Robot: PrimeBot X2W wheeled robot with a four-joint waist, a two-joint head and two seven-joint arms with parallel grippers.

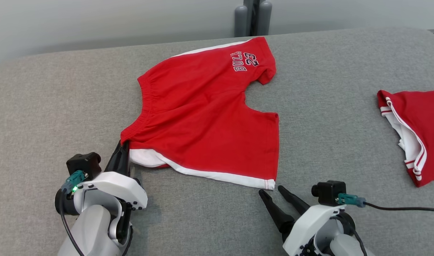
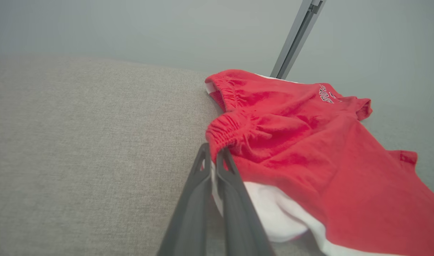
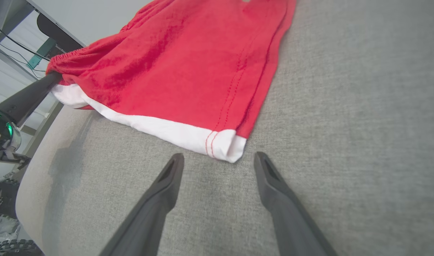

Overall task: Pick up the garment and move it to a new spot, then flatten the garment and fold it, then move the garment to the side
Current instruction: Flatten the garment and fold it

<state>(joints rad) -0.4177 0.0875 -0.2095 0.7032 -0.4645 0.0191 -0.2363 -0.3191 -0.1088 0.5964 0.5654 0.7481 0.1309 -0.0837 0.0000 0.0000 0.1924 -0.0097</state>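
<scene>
The garment point(image 1: 206, 117) is a pair of red shorts with white side stripes and "BULLS 23" print, spread on the grey padded table point(image 1: 43, 117). My left gripper point(image 1: 123, 145) is shut on the near waistband corner of the garment point(image 2: 291, 142), where red elastic meets white cloth; its fingers point(image 2: 202, 185) pinch the cloth. My right gripper point(image 1: 272, 192) stands open just short of the near leg-hem corner. In the right wrist view that white hem corner point(image 3: 226, 144) lies just ahead of the gap of my right gripper point(image 3: 218, 160), not between the fingers.
A second red and white garment point(image 1: 416, 131) lies at the table's right edge. Grey posts point(image 1: 252, 17) stand behind the far edge. A black cable point(image 1: 401, 208) trails right from the right wrist. Bare grey surface lies to the left and front.
</scene>
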